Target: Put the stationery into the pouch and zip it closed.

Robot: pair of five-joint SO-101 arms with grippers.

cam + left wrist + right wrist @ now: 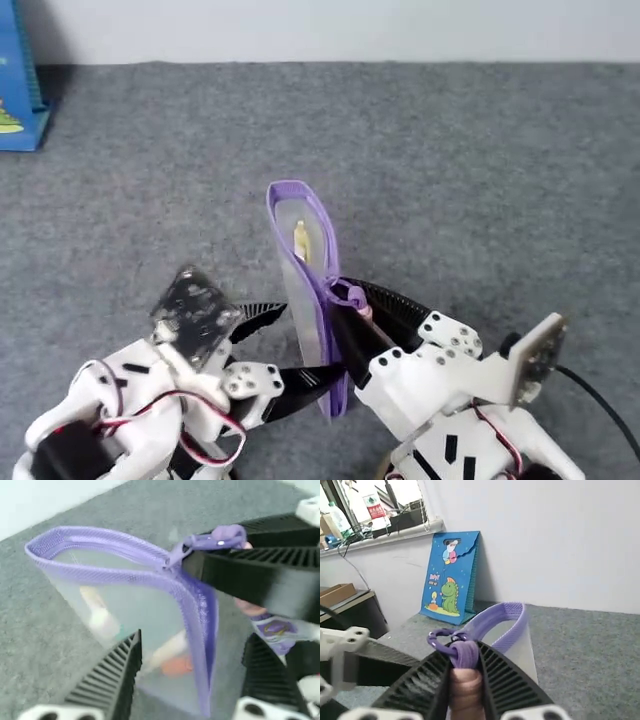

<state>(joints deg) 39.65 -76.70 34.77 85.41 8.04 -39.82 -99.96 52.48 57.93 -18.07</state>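
Pouch (305, 270), frosted plastic edged in purple mesh, hangs above the grey felted table (480, 150). The right gripper (465, 656) pinches its rubbery zip pull (451, 642). The left gripper (195, 650), its ribbed jaws spread, straddles the near end.

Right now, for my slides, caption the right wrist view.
Right gripper pinches the purple zipper pull of the translucent purple-trimmed pouch.

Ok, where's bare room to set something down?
Bare mat lies between the pouch and the far wall, and to the pouch's right. A gift bag takes the far left corner. Crowded near edge: left tool at the pouch, right tool shut on its zipper pull.
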